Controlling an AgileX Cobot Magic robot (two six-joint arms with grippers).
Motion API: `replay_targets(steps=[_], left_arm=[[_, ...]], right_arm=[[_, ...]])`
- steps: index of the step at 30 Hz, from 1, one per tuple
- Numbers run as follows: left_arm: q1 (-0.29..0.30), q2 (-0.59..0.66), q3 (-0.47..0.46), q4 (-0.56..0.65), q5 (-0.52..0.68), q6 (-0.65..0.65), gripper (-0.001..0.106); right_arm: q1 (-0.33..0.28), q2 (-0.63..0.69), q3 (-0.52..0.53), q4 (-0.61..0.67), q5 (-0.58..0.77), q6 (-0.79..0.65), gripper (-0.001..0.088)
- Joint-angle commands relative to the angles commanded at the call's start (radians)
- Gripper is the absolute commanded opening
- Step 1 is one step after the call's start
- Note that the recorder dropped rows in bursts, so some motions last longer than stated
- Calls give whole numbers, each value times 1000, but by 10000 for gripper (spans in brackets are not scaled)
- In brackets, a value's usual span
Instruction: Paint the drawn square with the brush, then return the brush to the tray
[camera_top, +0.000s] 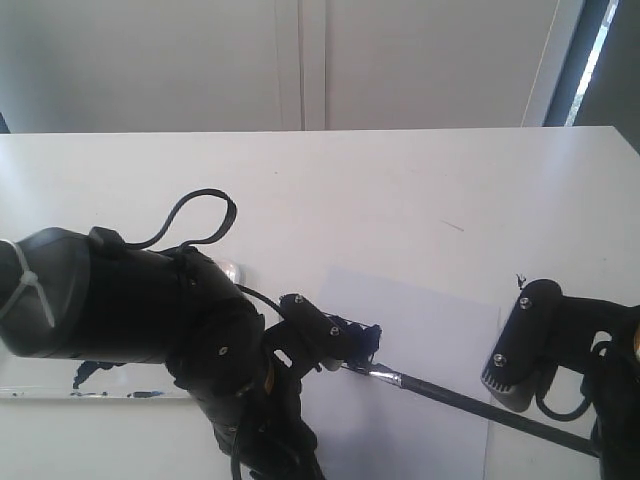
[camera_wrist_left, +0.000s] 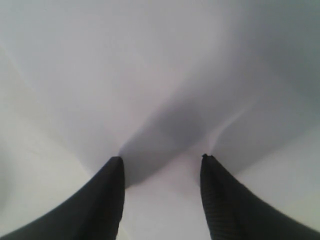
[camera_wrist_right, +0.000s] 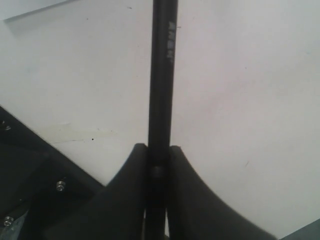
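The brush (camera_top: 470, 402) slants across the white paper sheet (camera_top: 440, 330). Its silver ferrule (camera_top: 382, 373) and tip lie just below the drawn square (camera_top: 366, 337), which is smeared dark blue and partly hidden by my left gripper (camera_top: 330, 340). That gripper is well above the table, pointing nearly sideways; in the left wrist view the left gripper (camera_wrist_left: 162, 159) is open with only white surface between its fingers. My right gripper (camera_wrist_right: 159, 149) is shut on the black brush handle (camera_wrist_right: 162, 75) at the lower right. The clear tray (camera_top: 60, 385) with blue splatters lies at the far left, largely behind the left arm.
The bulky left arm (camera_top: 130, 310) covers much of the lower left of the white table (camera_top: 330, 190). The right arm's wrist housing (camera_top: 525, 345) stands over the paper's right edge. A white wall rises behind the table's far edge.
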Motion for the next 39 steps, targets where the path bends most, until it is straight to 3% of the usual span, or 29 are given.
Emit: replay_targets(steps=[17, 26, 39], left_arm=[[0, 0, 0, 6, 7, 0, 520], [0, 0, 0, 11, 7, -2, 520], [0, 0, 0, 11, 7, -6, 520]], right_arm=[[0, 56, 0, 0, -59, 0, 0], [0, 10, 0, -4, 13, 7, 0], [0, -13, 0, -15, 13, 36, 0]])
